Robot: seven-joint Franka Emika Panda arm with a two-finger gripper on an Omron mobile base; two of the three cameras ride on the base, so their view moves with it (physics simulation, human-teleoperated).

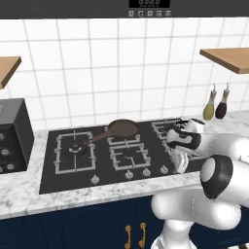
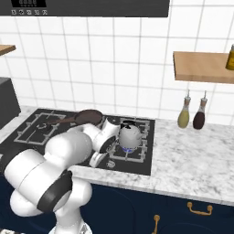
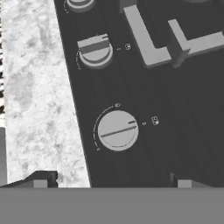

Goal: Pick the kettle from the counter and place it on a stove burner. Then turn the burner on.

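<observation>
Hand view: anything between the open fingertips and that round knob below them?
No. In the hand view only bare black cooktop glass lies between the gripper and the knob; nothing sits in that stretch.

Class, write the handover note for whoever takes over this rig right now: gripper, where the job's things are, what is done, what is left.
Gripper: open, empty, poised over a round burner knob on the cooktop's front row.
Kettle: off the counter, sitting on the front right burner; blue flame shows beneath it.
Done: kettle placed; burner appears lit.
Left: confirm the flame, then pull the arm back.
</observation>
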